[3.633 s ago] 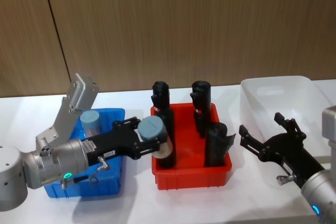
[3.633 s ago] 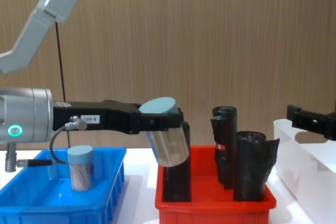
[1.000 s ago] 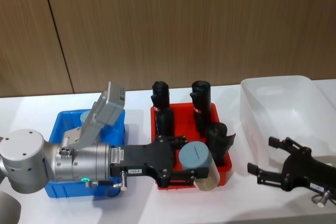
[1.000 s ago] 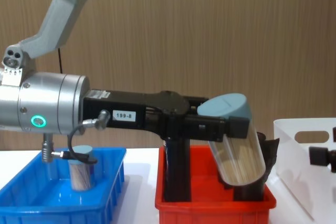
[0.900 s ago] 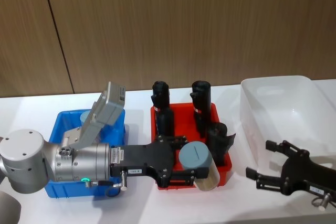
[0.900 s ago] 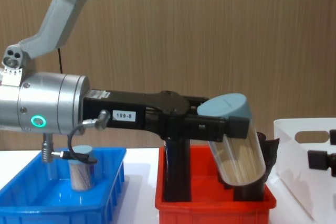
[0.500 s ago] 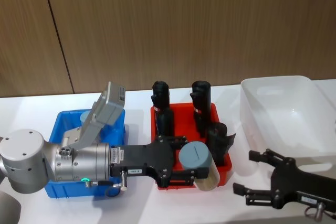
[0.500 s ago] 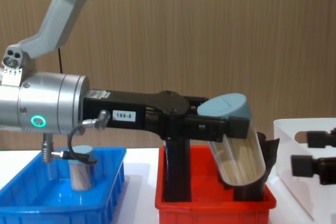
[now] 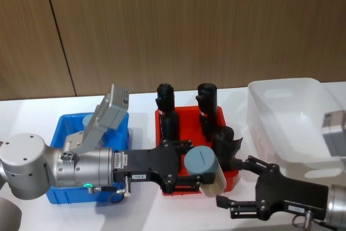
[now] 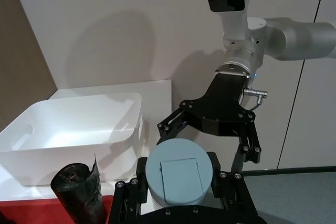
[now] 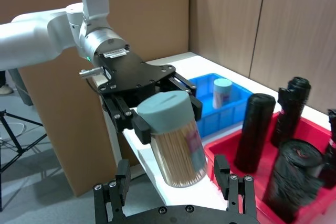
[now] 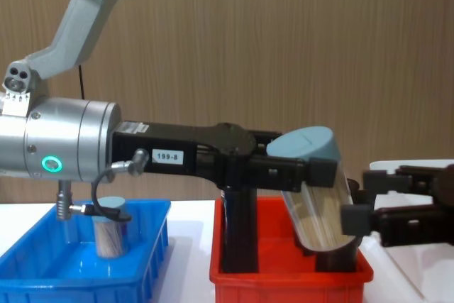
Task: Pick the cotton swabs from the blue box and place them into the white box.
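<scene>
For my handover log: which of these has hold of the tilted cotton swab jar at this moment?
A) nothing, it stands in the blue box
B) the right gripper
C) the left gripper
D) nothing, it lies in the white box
C: the left gripper is clamped on the tilted cotton swab jar above the red bin, while the right gripper is open, its fingers spread wide to either side of the jar.

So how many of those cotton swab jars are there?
2. One jar is held tilted in the left hand near the red bin's front edge, the open right hand beside it. The other jar stands in the blue box. The arm may hide more.
</scene>
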Motion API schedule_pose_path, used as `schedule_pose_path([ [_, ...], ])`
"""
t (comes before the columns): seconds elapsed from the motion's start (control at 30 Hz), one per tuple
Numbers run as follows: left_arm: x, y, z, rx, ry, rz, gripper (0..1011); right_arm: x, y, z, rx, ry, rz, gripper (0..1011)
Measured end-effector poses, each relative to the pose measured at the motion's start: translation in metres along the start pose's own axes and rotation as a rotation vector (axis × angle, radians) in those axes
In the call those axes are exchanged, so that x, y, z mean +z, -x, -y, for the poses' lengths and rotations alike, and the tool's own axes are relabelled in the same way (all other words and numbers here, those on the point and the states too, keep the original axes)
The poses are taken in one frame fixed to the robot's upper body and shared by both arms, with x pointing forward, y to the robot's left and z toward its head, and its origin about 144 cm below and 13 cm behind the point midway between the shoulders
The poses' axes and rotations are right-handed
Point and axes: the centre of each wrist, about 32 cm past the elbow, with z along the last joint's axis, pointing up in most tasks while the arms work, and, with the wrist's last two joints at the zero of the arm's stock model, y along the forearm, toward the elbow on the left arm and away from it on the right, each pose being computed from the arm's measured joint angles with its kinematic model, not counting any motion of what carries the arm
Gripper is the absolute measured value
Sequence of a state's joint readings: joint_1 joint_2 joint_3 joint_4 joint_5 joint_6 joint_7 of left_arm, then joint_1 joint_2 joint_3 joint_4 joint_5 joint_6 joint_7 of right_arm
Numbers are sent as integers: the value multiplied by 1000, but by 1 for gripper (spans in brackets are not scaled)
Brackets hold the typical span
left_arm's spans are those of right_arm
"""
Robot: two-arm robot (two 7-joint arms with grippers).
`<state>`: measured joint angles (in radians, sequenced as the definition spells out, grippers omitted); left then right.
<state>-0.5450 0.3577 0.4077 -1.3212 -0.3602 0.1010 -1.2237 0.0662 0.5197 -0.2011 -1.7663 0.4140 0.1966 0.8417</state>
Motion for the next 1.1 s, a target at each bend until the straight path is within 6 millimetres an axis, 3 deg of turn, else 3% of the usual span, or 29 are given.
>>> schedule_pose_path([
  [0.43, 0, 0, 0, 0, 0, 0, 669, 0, -4, -29, 41, -8, 9, 1001],
  [1.1, 0, 0, 0, 0, 0, 0, 669, -5, -8, -54, 30, -2, 57, 1002],
])
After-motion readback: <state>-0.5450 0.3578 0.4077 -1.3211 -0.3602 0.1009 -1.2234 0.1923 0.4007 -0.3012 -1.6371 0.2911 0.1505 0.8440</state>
